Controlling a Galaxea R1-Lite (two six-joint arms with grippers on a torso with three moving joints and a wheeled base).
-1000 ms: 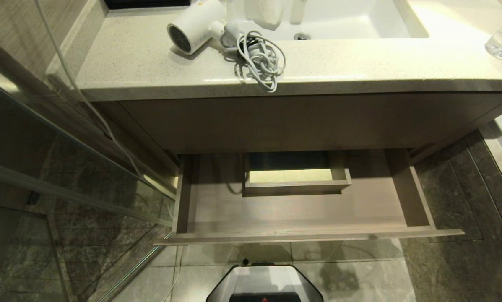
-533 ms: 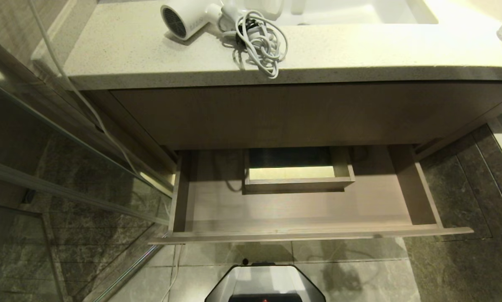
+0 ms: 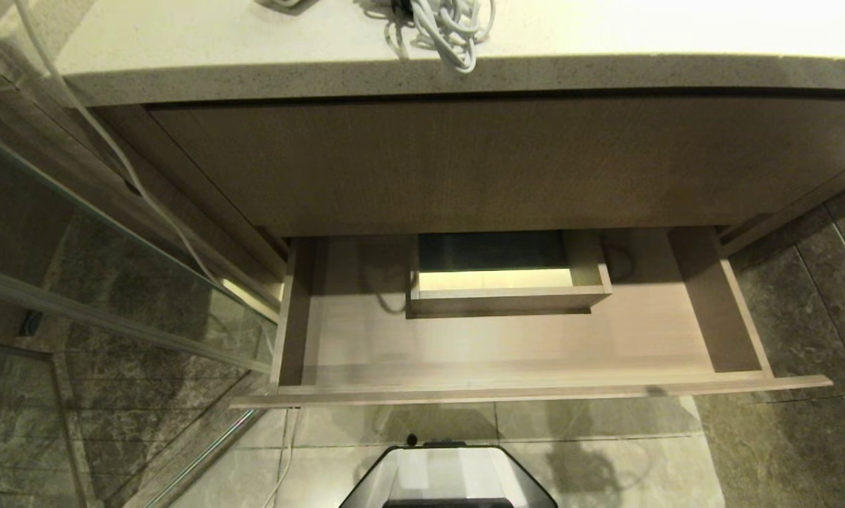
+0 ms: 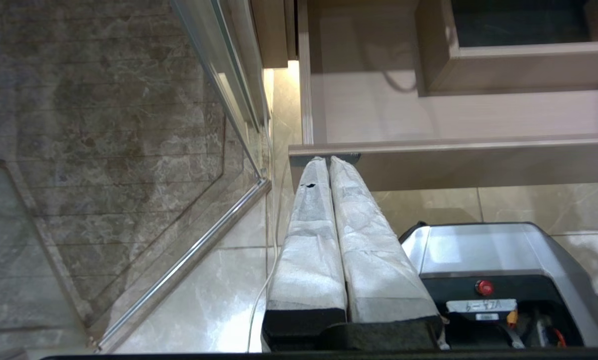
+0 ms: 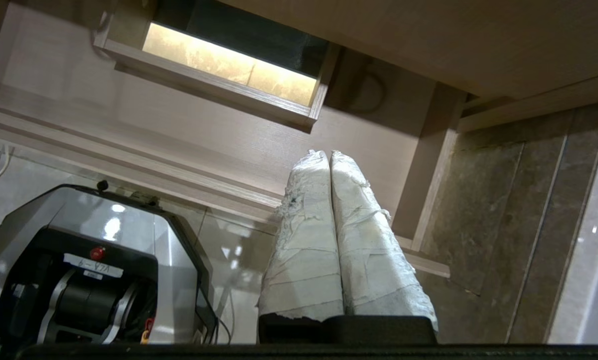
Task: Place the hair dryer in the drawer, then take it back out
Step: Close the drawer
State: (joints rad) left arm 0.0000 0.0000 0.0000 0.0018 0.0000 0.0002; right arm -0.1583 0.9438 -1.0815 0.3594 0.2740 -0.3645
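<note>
I saw the speckled countertop [image 3: 606,42] carrying the hair dryer's coiled grey cord [image 3: 440,21] at its front edge; below, the open drawer [image 3: 521,389] hung over the tiled floor [image 3: 606,437].

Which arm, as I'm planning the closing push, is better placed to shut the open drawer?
Probably right: the right gripper, fingers shut, points into the drawer within its width; the left gripper sits at the front's left corner.

A bathroom: a speckled pale stone counter [image 3: 253,70] over a light-wood vanity drawer [image 3: 507,346], dark marbled floor tiles [image 3: 796,317], a glass shower partition [image 3: 111,296].
</note>
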